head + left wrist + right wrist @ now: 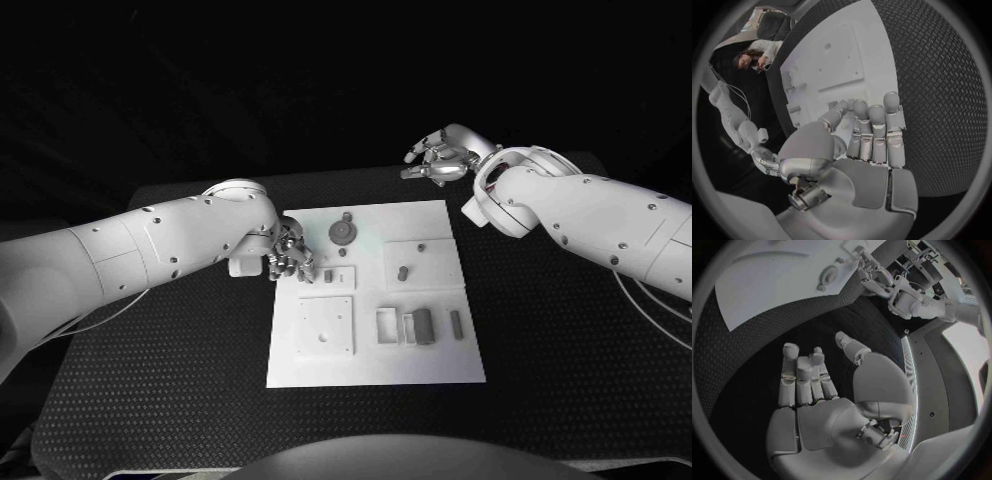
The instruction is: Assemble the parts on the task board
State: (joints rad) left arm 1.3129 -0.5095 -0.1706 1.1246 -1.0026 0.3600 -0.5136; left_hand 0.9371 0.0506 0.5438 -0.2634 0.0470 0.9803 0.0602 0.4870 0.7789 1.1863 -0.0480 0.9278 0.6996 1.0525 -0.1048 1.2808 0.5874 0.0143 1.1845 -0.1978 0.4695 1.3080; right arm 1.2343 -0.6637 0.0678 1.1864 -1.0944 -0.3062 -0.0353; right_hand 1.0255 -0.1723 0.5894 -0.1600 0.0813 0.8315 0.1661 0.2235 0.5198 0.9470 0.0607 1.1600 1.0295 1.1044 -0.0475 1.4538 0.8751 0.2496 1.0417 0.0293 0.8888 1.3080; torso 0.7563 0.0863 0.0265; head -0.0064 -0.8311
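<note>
The white task board (433, 360) lies in the middle of the black table. On it are a round grey part (342, 232), a small peg-like part (404, 271), a small part (329, 274) near the left edge, and several upright pieces (421, 325) beside a raised square plate (327, 325). My left hand (289, 255) hovers at the board's left edge with its fingers (876, 130) curled down side by side, most likely holding something; the thumb reaches toward the board (842, 50). My right hand (440, 160) is beyond the board's far right corner, its palm (826, 415) bare.
The black textured mat (159, 380) surrounds the board on all sides. In the right wrist view the board (773, 280), the round part (826, 277) and my left hand (873, 277) appear across the mat.
</note>
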